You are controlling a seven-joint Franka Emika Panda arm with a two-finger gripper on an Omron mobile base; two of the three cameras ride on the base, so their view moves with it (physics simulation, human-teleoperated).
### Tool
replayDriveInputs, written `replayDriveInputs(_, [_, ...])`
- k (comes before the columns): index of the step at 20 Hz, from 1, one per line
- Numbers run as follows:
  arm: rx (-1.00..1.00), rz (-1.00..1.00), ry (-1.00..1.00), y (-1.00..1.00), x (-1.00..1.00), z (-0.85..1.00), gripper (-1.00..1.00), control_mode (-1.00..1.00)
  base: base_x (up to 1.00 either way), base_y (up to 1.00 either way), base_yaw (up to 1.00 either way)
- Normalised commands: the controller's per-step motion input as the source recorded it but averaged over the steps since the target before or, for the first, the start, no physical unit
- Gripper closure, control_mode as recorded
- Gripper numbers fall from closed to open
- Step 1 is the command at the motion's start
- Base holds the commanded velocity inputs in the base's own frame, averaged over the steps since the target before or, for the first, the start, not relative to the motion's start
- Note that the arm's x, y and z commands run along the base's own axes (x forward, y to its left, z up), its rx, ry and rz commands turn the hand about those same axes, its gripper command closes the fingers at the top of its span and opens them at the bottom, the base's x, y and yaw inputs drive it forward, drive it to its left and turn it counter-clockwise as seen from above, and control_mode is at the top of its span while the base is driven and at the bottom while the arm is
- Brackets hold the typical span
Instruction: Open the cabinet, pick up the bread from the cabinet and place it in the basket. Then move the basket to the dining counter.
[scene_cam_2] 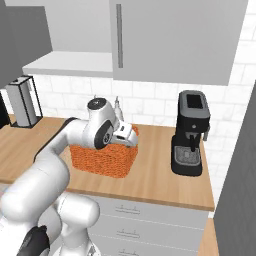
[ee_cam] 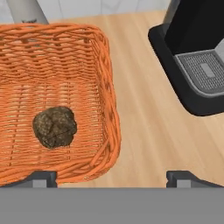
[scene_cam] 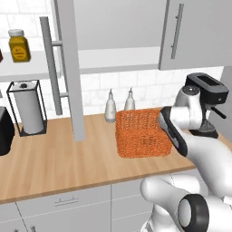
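The orange woven rectangular basket (ee_cam: 57, 105) stands on the light-wood bench (ee_cam: 144, 109) backed by white tiles, between the two pale bottles behind it and the black coffee machine (scene_cam_2: 190, 132) to its side, near but apart from the machine's base. On its floor lies the dark brown, lumpy round loaf of bread (ee_cam: 54, 127), touching no wall. So the bread step looks done, and carrying the basket to the dining counter is what remains.

The two-finger gripper (ee_cam: 111, 177) hangs just above the basket's near corner with its jaws spread wide and nothing between them; one tip sits over the near rim, the other over bare bench beside the wall.

Judging by its build, the basket should be light and fairly stiff. Its thick braided rim is sturdier than the open mesh walls, which may flex a little. The weave is rough, so slipping seems unlikely. The best hold is probably across one wall at the rim, one jaw inside and one outside, midway along a side so the basket does not swing. The loose loaf could roll if the basket tips.

The basket opens straight upward and sits flat. In the left base view its long axis runs along the bench, parallel to the tiled wall; in the hand view the side wall beneath the jaws runs away from the camera.

The grey wall cabinet door (scene_cam: 68, 68) with its long silver bar handle stands swung open.
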Motion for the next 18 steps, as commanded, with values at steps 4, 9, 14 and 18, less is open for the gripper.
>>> replayDriveInputs(4, [0.18, 0.00, 0.00, -0.34, 0.00, 0.00, -1.00, -1.00, 0.00, 0.00, 0.00])
replayDriveInputs(9, [0.15, 0.01, 0.00, -0.08, 0.00, 0.00, -1.00, -1.00, 0.00, 0.00, 0.00])
replayDriveInputs(14, [0.04, 0.00, 0.04, 0.04, 0.23, 0.00, -1.00, -1.00, 0.00, 0.00, 0.00])
replayDriveInputs(18, [0.00, 0.01, 0.03, 0.01, 0.34, -0.15, -1.00, -1.00, 0.00, 0.00, 0.00])
